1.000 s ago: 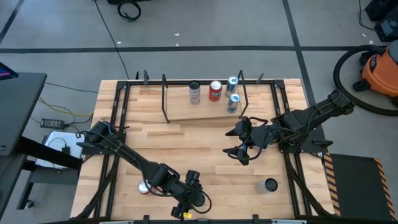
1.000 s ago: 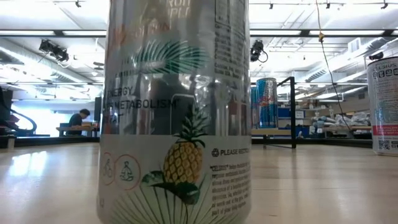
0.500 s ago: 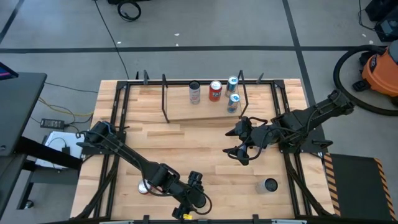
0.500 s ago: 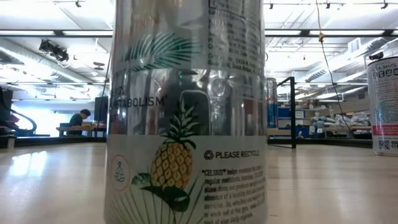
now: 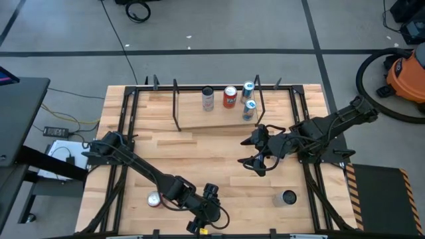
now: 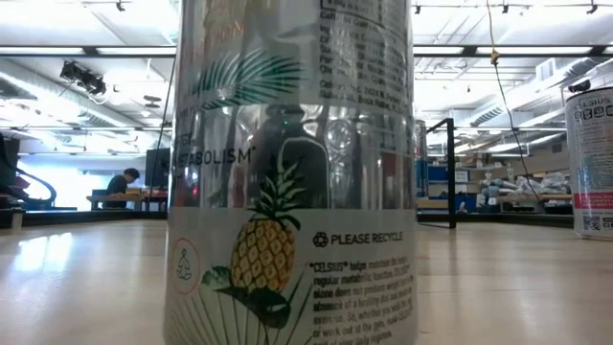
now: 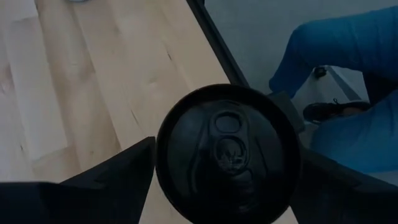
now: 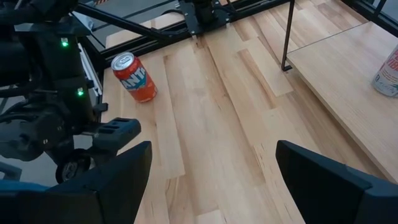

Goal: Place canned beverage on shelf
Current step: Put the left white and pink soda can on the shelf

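cans on shelf (image 5: 216,119): 4 | cans on table (image 5: 219,153): 3 | arms: 2

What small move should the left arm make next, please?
Probably close the fingers on the can. The left pincer sits at the table's near edge, open at the pineapple can; the shelf stands at the far side with bare board beside its cans. The right pincer waits open mid-table.
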Tool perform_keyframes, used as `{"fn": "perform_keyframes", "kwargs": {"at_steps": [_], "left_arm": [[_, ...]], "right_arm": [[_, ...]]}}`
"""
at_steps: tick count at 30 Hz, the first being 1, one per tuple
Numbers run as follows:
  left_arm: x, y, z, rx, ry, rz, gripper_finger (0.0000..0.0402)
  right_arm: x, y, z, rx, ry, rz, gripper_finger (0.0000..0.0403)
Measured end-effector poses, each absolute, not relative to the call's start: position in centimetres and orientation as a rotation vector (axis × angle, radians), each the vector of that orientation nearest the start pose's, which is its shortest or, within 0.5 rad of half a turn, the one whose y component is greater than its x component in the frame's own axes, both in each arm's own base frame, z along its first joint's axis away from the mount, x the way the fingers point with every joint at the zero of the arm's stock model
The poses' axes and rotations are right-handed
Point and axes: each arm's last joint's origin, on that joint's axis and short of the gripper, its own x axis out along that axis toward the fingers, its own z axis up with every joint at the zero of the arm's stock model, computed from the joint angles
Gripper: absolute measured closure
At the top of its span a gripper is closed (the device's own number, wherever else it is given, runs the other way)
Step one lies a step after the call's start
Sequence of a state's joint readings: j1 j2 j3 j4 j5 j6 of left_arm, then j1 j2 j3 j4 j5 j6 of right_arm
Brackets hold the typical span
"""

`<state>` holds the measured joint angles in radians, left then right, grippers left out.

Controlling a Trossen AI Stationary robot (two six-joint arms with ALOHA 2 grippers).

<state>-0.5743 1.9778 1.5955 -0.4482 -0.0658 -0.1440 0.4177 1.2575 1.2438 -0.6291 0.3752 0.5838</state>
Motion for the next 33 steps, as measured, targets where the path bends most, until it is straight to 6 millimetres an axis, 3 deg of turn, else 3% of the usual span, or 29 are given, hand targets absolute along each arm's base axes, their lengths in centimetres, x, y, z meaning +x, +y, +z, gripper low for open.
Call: {"fn": "perform_keyframes", "kwargs": {"at_steps": [6,16,21,33], "left_arm": [[37.0,-23.7,23.9,0.128,0.821,-0.421,0.0089],[37.0,-23.7,24.0,0.130,0.819,-0.421,0.0142],[36.9,-23.7,24.1,0.131,0.824,-0.420,0.0143],[36.8,-19.5,27.5,0.103,0.906,-0.299,0.0142]], "right_arm": [[24.2,9.6,35.4,0.318,0.581,-0.132,0.0051],[24.2,9.6,35.4,0.317,0.581,-0.132,0.0051],[24.2,9.6,35.4,0.318,0.582,-0.132,0.0051],[24.2,9.6,34.9,0.312,0.594,-0.135,0.0051]]}}
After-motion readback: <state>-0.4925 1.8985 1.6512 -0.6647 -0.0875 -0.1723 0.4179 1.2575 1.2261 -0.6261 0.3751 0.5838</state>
